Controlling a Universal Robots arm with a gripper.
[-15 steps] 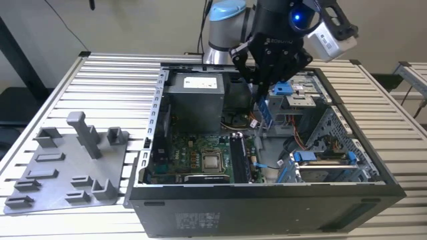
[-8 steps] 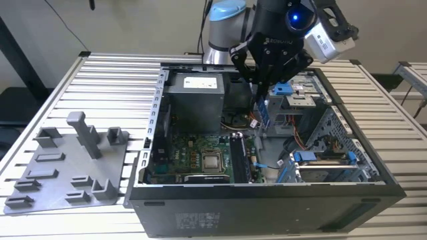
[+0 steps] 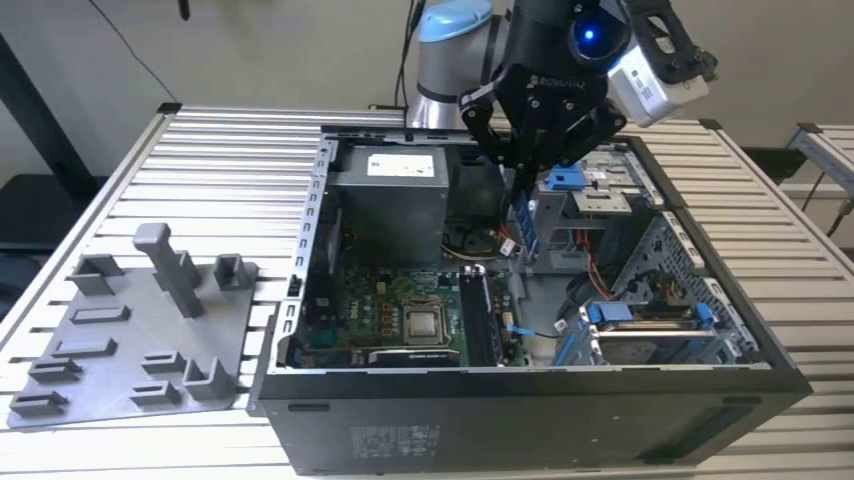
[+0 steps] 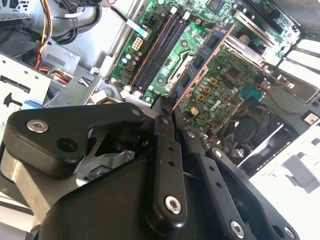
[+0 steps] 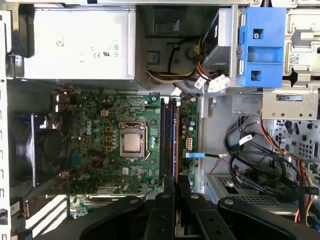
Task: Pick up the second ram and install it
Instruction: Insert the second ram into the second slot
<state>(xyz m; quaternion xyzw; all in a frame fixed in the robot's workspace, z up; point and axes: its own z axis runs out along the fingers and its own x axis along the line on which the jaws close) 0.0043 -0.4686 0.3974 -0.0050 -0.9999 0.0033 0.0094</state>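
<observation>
Between the closed fingers of the gripper hangs the second ram, clamped at one end. It points down from the fingertips toward the board, well above it and unseated. My reading: the end grip keeps the stick slim inside the case. Under the tool lie the memory slots, with the processor just beside them. On the slots' other side, the cable bundle and blue drive bracket leave the way down clear.

Bright, even ambient light; slatted table glares white; computer case interior shaded, shadows soft
</observation>
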